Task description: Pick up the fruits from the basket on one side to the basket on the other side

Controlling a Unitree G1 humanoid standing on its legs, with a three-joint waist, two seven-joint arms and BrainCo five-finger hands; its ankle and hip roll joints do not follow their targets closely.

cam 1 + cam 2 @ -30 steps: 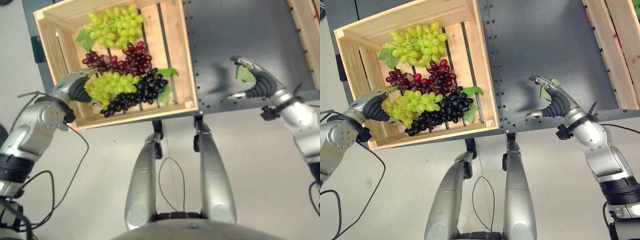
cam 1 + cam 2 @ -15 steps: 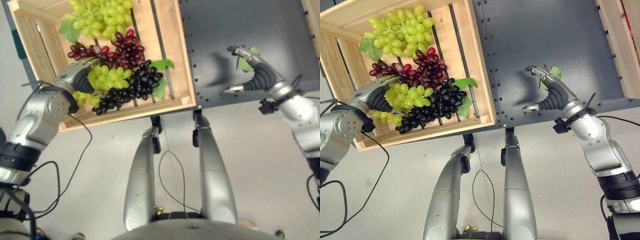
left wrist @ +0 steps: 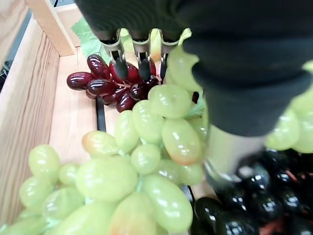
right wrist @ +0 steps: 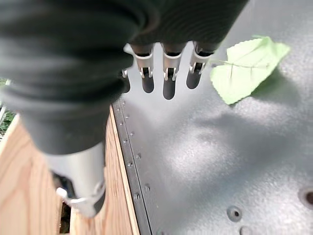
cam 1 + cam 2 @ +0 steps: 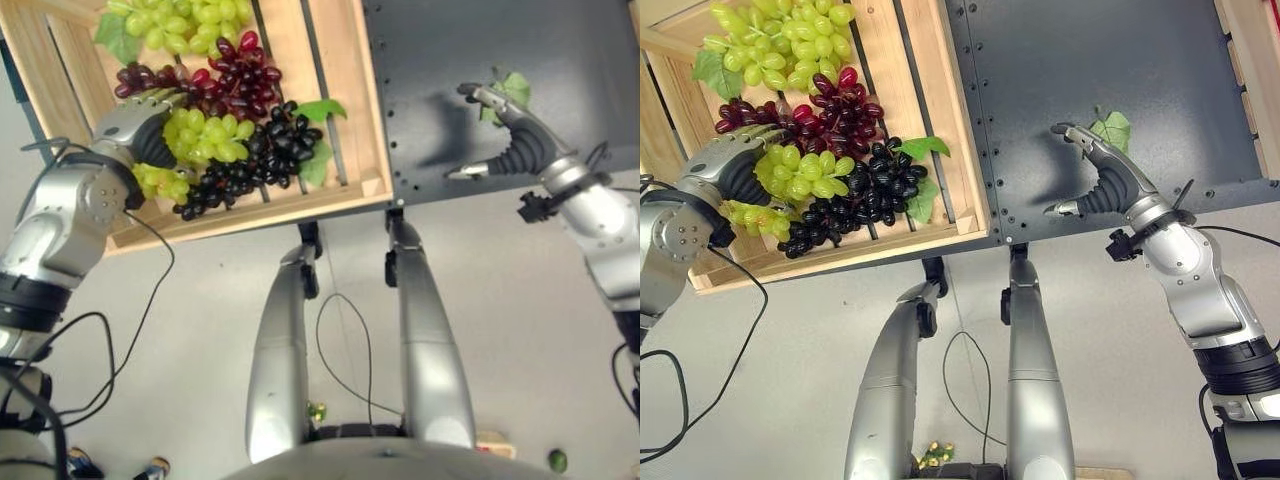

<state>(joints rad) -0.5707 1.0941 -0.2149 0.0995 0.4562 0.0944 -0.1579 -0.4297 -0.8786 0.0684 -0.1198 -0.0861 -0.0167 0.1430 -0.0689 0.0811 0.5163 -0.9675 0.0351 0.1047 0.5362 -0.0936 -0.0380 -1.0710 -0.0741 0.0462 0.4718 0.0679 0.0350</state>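
Observation:
A wooden crate point(image 5: 368, 110) on my left holds several grape bunches. My left hand point(image 5: 138, 140) reaches into it and is open over a green grape bunch point(image 5: 205, 135). In the left wrist view its fingertips point(image 3: 119, 61) lie over the red grapes and the thumb point(image 3: 226, 164) is on the other side of the green grapes. Red grapes point(image 5: 235, 85) lie just beyond the green bunch, and black grapes point(image 5: 262, 165) lie beside it. My right hand point(image 5: 512, 150) hovers open over the dark table point(image 5: 430, 60). A loose green leaf point(image 4: 248, 68) lies beside its fingers.
Another green bunch point(image 5: 175, 15) with a leaf fills the crate's far end. A second wooden crate point(image 5: 1250, 90) stands at the right edge of the table. Bare dark tabletop lies between the two crates.
The camera has moved, so the whole scene sits higher in the picture. The left hand stays on the green bunch. The leaf, earlier partly under the right fingers, now lies beside them.

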